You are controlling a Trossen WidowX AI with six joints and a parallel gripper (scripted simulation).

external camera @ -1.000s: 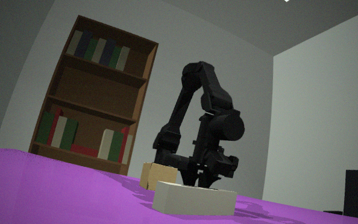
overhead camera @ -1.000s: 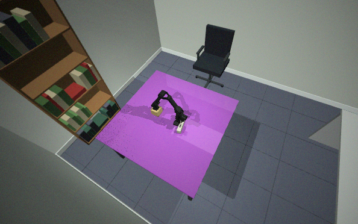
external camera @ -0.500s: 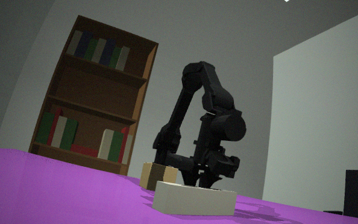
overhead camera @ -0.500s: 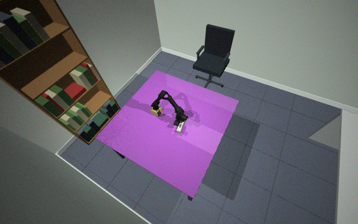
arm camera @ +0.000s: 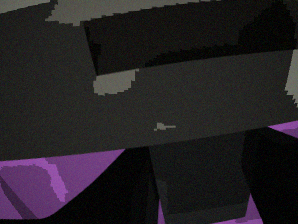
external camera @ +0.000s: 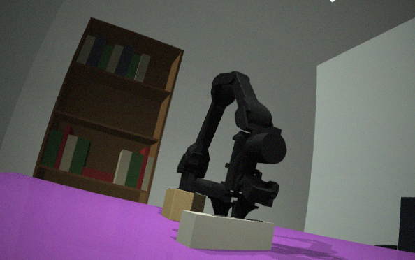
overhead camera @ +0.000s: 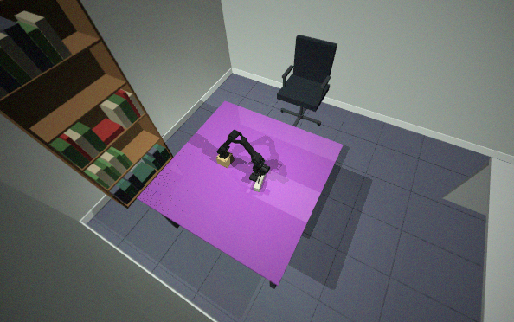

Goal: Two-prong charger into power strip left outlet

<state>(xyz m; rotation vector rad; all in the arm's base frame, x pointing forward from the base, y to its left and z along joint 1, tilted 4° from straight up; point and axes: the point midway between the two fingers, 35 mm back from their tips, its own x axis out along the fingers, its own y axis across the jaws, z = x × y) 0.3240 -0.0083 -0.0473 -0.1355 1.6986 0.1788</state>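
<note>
The cream power strip (overhead camera: 258, 184) (external camera: 225, 232) lies on the purple table (overhead camera: 234, 225) (external camera: 70, 220). My gripper (overhead camera: 256, 176) (external camera: 233, 211) (arm camera: 193, 133) points down and its fingertips are right at the strip's top face. It is shut on the dark two-prong charger (arm camera: 200, 196), which shows as a dark block between the fingers in the wrist view. The strip (arm camera: 200, 103) fills the upper part of the wrist view in shadow. The prongs and the outlet are hidden, so I cannot tell how deep they sit. In the top and exterior views the charger blends with the black fingers.
The arm's base stands on a tan box (overhead camera: 223, 161) (external camera: 181, 203) just behind the strip. A bookshelf (overhead camera: 65, 108) (external camera: 115, 115) stands to the left of the table. A black office chair (overhead camera: 307, 82) is at the far side.
</note>
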